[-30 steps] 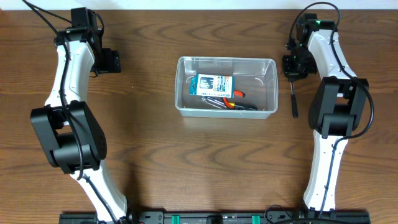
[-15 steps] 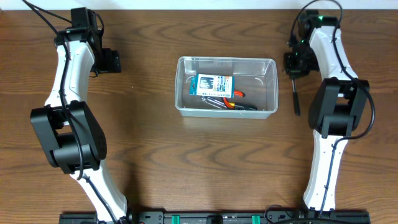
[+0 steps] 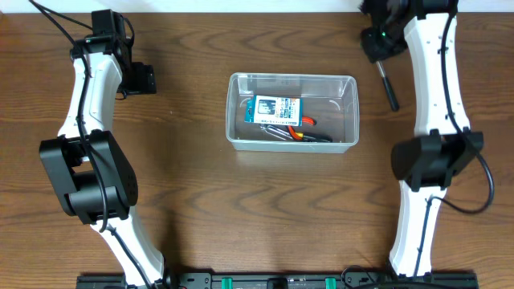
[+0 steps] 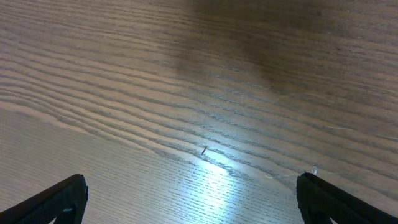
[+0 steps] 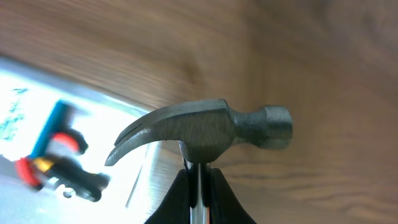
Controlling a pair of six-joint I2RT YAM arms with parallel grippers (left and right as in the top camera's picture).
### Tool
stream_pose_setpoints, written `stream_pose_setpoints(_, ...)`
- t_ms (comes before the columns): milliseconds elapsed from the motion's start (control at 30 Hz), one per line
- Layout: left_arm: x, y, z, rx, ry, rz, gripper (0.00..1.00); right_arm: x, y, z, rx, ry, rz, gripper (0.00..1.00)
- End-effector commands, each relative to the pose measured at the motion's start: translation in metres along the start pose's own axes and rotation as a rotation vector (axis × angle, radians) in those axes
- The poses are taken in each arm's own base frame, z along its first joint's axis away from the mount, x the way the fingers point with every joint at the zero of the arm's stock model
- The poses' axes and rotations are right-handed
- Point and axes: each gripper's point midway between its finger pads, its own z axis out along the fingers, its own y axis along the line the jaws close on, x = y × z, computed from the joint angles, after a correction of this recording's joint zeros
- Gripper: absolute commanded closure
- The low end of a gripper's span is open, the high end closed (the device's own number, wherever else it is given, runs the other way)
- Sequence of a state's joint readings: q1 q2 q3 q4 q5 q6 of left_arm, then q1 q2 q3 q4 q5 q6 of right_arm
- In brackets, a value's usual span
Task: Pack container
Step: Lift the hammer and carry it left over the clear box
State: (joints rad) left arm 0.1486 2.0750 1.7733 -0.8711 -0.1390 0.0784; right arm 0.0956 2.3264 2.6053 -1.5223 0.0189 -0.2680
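Container [image 3: 347, 112] is seen at the centre of the desk [image 3: 193, 201] in the overhead view, long side running 9 to 3 o'clock, upright, open top. Inside it, a small blue-and-white box [image 3: 277, 110] is laid flat in the 9 o'clock half, and a tool with red-orange grips [image 3: 302, 128] is placed at 5 o'clock of that box (touching or just beside, cannot be told). Right pincer [image 5: 200, 186] is clamped on a hammer [image 5: 205, 132], fingers closed on the shaft just under the steel head, claw to one side and striking face to the other. Overhead, that pincer is found at 1 o'clock of the container, near the desk's far edge, with the dark hammer handle slanting toward 5 o'clock and ending just outside the tub's 2 o'clock corner. Hammer-to-desk contact cannot be judged. The tub's rim and contents are shown blurred behind the hammer head in the right wrist view. Left pincer [image 4: 193, 205] is spread wide with nothing between the fingers, only bare wood grain under it, parked at 10 o'clock of the container, well apart.
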Motion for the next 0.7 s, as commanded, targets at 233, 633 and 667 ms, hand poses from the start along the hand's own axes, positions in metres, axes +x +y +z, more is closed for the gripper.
stream_pose_setpoints(233,0.005,0.001,0.008,-0.015,0.025,0.003,0.02,-0.032,0.112,-0.072,-0.034,-0.191,-0.388,0.99)
stream_pose_setpoints(633,0.005,0.001,0.008,-0.015,0.025,0.003,0.02,-0.014,0.204,-0.05,-0.203,-0.141,-0.673,0.99)
stream_pose_setpoints(667,0.005,0.001,0.008,-0.015,0.025,0.003,0.02,-0.01,0.207,-0.047,-0.222,-0.131,-0.688,0.99)
